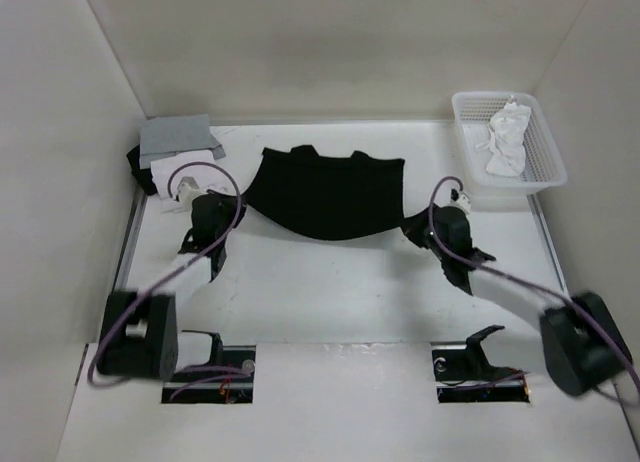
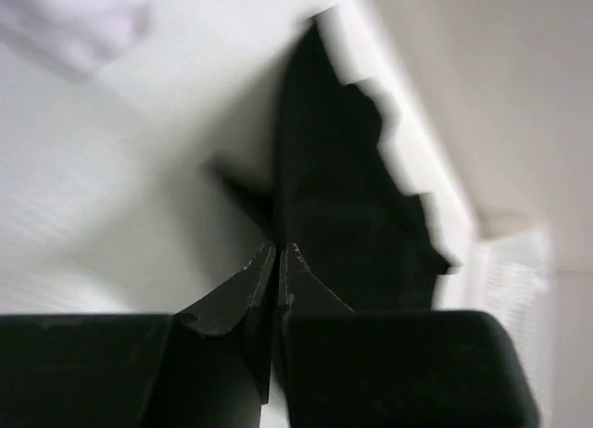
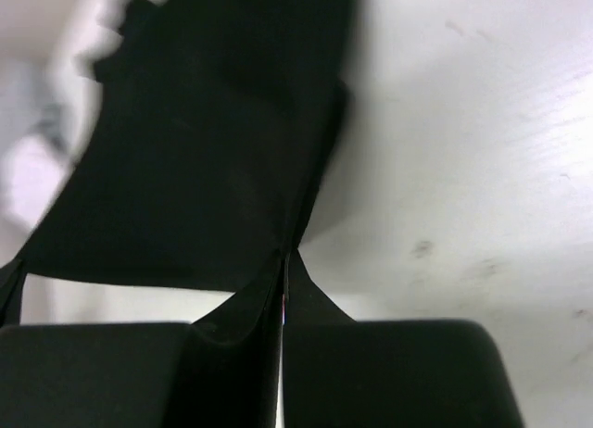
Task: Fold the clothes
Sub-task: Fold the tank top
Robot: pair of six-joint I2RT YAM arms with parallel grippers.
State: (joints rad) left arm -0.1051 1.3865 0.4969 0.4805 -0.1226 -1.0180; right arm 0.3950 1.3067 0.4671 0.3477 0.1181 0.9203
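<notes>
The left end effector (image 2: 280, 247) is closed tight, its two fingertips meeting on a thin pinch of the black top (image 1: 330, 197) at the left near corner of the hem. The right end effector (image 3: 287, 254) is closed the same way on the right near corner, and the fabric fans out from its tips towards the far side. The cloth is thin, so the jaws look almost fully together even with it caught between them

Holding both hem corners at once looks like the setup for a first fold. With one arm at each end, the near edge can be lifted evenly and carried over towards the straps without the soft fabric bunching to one side

Between the two grips the top is held up above the white worktop (image 1: 330, 302), in the middle of its far half. The straps and scoop neck point to the far wall, and the flared hem faces the arms and bows nearward between the corners. As it is held, it is wider left to right than far to near, so its long axis runs across the worktop, roughly parallel to the far edge

A grey fabric piece (image 1: 178, 137) sits at the far left, just beside the top's left edge. A basket (image 1: 548, 177) holding a white cloth (image 1: 505, 142) stands at the far right, apart from the top
</notes>
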